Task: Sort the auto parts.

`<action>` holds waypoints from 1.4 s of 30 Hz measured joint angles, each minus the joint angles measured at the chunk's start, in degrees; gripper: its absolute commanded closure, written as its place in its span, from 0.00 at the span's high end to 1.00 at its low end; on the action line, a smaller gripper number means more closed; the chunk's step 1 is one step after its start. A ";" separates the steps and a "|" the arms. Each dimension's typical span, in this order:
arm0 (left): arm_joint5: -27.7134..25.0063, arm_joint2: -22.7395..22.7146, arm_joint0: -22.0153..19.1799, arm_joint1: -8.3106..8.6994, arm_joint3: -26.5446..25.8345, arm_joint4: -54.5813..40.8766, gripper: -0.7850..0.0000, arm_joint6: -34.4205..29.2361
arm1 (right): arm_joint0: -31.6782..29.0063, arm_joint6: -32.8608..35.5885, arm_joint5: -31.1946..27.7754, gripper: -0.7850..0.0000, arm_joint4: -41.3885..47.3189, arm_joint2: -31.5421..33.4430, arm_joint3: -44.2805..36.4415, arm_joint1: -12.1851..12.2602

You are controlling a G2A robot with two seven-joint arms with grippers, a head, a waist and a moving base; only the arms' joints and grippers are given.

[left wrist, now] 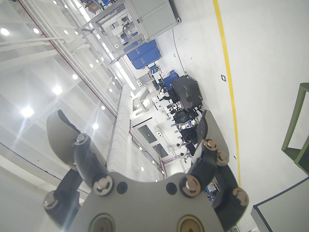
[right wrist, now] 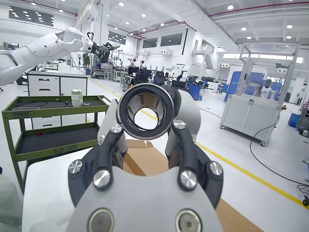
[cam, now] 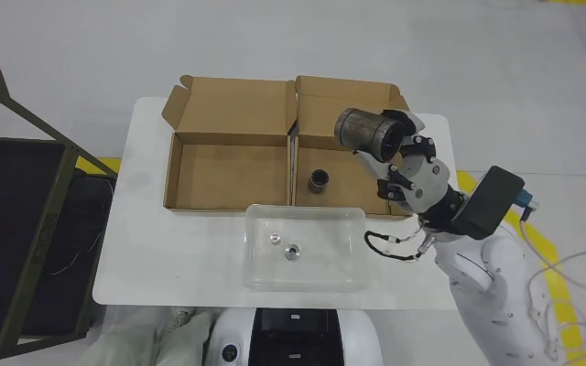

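A large grey metal sleeve [cam: 363, 130] lies sideways in the air over the right cardboard box [cam: 307, 108], and my right gripper [cam: 392, 139] is shut on it. The right wrist view looks straight through the hollow sleeve [right wrist: 125, 108], which sits between the fingers [right wrist: 106, 126] of the right gripper [right wrist: 146, 115]. A small dark sleeve [cam: 319, 180] stands inside the right box. Two small metal parts [cam: 272, 239] [cam: 291, 252] lie in the clear plastic tray [cam: 352, 274]. My left gripper [left wrist: 131, 119] is open, holds nothing, and points roughly level into the room away from the table.
The left cardboard box [cam: 229, 174] has nothing in it, flaps folded back. Both boxes stand behind the tray on the white table [cam: 137, 238]. A green cart [cam: 37, 238] stands off the table's left side. The left arm [right wrist: 72, 43] hangs raised near the cart [right wrist: 55, 126].
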 measured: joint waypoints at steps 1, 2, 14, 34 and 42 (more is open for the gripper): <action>0.00 0.00 0.00 0.00 0.00 0.00 1.00 0.00 | -0.02 -0.05 -0.01 0.00 0.04 0.00 -0.02 -0.02; 0.00 0.00 0.00 0.00 0.00 0.00 1.00 0.00 | -0.05 -0.10 -0.05 0.00 0.10 -0.03 -0.03 -0.04; 0.00 0.00 0.00 0.00 0.00 0.00 1.00 0.00 | -0.14 0.29 -0.55 0.00 1.08 -1.70 4.32 -0.39; 0.00 0.00 0.00 0.00 0.00 0.00 1.00 0.00 | -1.10 6.01 -1.41 0.00 -3.94 -2.46 17.91 -0.26; 0.00 0.00 0.00 0.00 0.00 0.00 1.00 0.00 | -1.15 8.93 -0.81 0.00 -5.73 -2.37 23.72 -0.15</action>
